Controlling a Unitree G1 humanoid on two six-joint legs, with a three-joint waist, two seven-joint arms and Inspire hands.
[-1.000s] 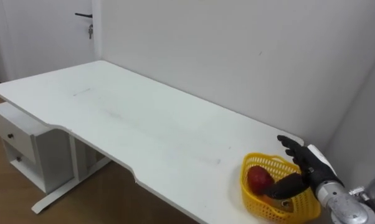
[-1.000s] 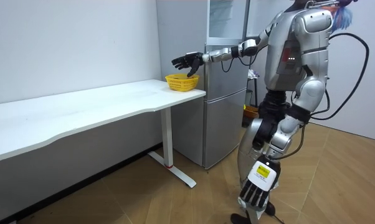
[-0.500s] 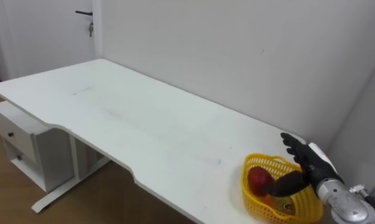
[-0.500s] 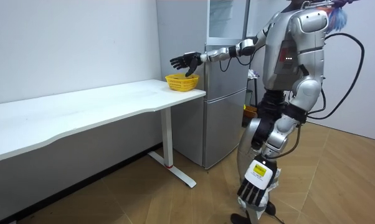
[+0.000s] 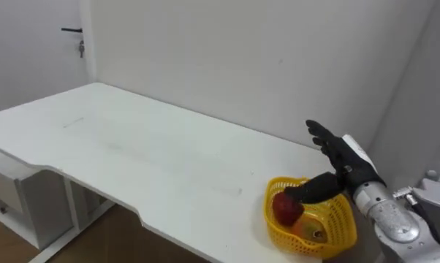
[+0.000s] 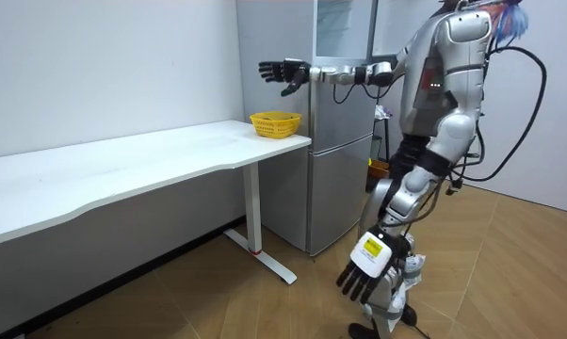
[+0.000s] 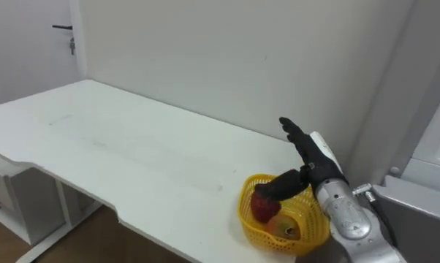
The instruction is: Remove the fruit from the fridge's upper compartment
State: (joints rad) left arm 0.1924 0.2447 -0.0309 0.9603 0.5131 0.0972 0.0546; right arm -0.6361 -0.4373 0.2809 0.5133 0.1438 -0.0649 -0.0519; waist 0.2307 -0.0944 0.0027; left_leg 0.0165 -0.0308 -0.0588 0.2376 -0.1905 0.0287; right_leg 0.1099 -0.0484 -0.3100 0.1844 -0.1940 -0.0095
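A yellow basket (image 5: 338,232) stands at the right end of the white table (image 5: 132,153), next to the grey fridge (image 6: 345,141). In the basket lie a red fruit (image 5: 284,208) and an orange one (image 5: 308,232). My right hand (image 5: 344,164) is stretched out open above the basket's far side, thumb pointing over the fruit, holding nothing. In the room view this hand (image 6: 282,72) hovers well above the basket (image 6: 275,123). My left hand (image 6: 364,273) swings low by my legs, fingers spread. I stand in front of the fridge, beside the table's end.
A white wall runs behind the table. The fridge's grey side (image 7: 417,212) is close on my right. A drawer unit (image 5: 8,201) stands under the table's left part, and a door with a handle (image 5: 72,33) is at the far left.
My right hand has risen from just over the basket to well above it. The left hand swung forward as my legs shifted. The eye views panned slightly right.
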